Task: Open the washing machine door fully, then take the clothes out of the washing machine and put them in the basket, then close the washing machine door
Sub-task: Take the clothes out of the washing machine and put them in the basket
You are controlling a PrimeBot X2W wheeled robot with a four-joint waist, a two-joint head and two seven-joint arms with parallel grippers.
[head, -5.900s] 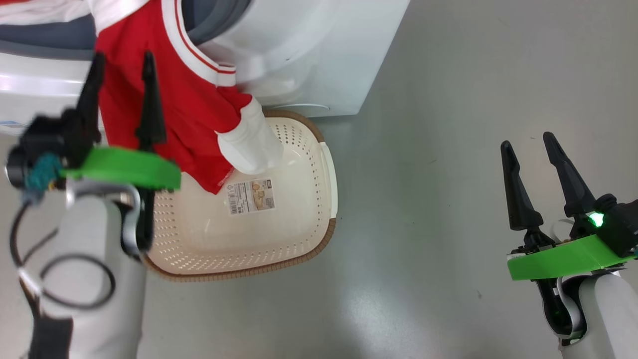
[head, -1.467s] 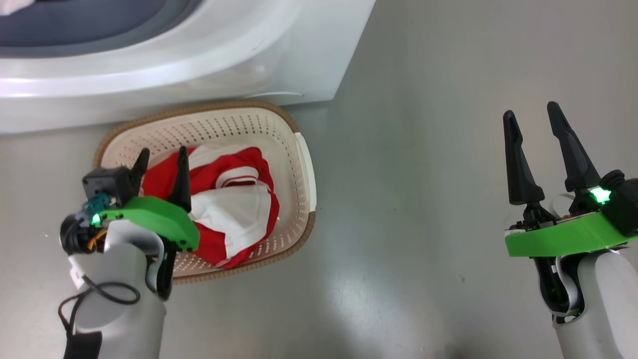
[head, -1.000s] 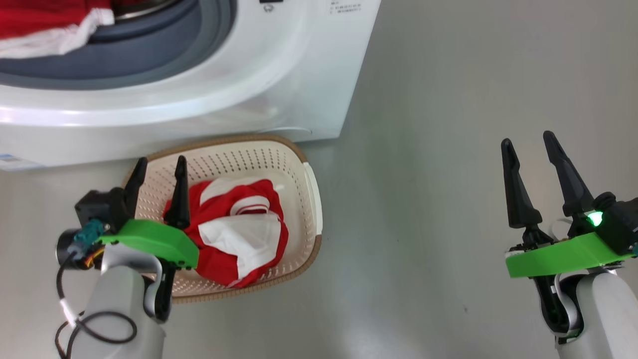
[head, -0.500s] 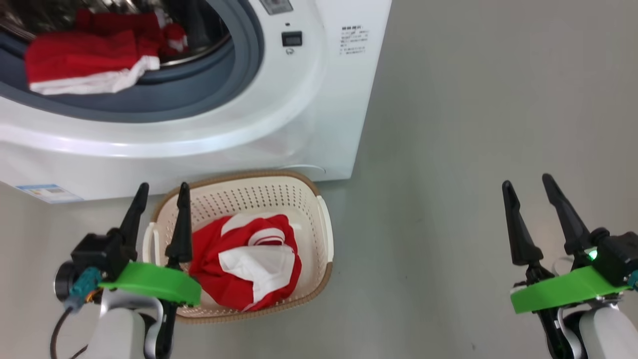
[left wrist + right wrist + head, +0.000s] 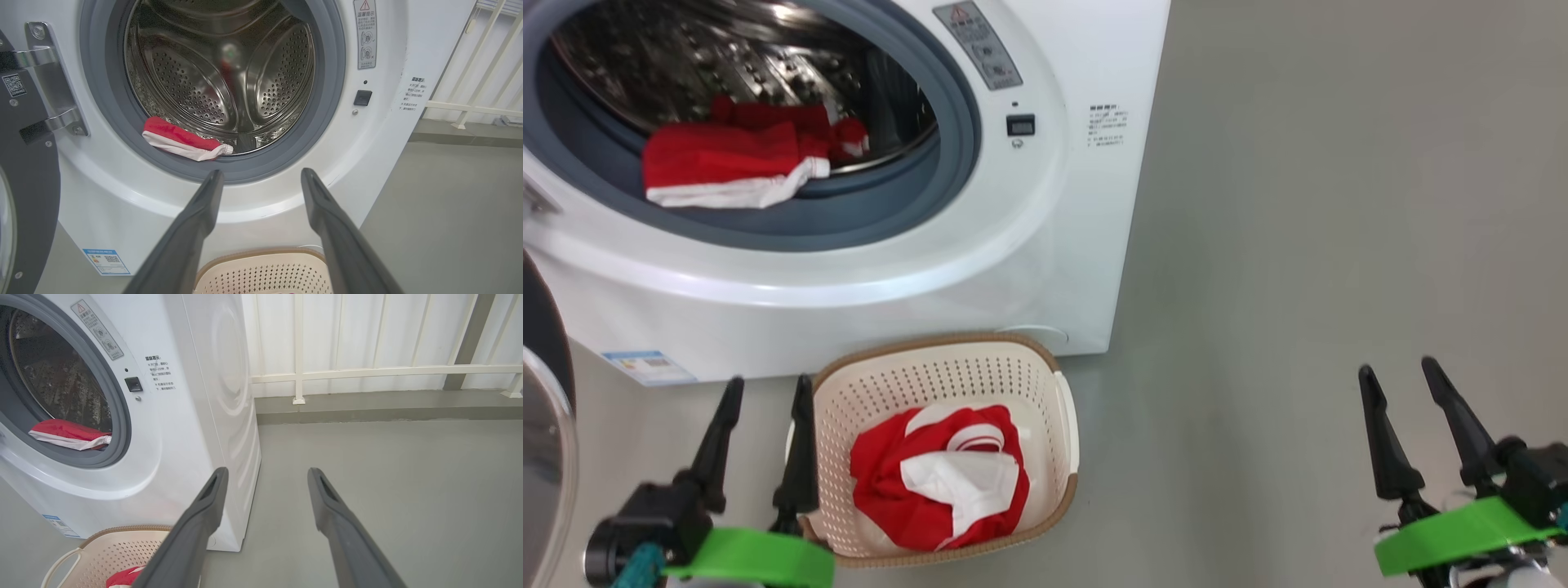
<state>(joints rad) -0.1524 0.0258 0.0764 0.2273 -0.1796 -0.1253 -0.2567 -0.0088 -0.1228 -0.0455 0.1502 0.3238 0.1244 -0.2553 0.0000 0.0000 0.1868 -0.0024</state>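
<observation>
The white washing machine (image 5: 1045,245) stands with its door (image 5: 543,457) swung open at the far left. One of the red and white clothes (image 5: 727,163) lies at the drum's front lip (image 5: 184,141) (image 5: 67,435). A second garment (image 5: 943,478) sits in the cream basket (image 5: 1066,425) on the floor before the machine. My left gripper (image 5: 768,388) is open and empty, just left of the basket, pointing at the drum opening (image 5: 259,173). My right gripper (image 5: 1401,371) is open and empty, far to the right over bare floor (image 5: 265,471).
Grey floor (image 5: 1298,245) spreads to the right of the machine. A white railing (image 5: 367,371) and wall stand behind it. The door's metal hinge (image 5: 53,81) is at the machine's left side.
The head camera has tilted up, bringing the drum and the garment inside it into view. Both grippers sit lower in the picture and stay open; earlier the left one let the garment go into the basket.
</observation>
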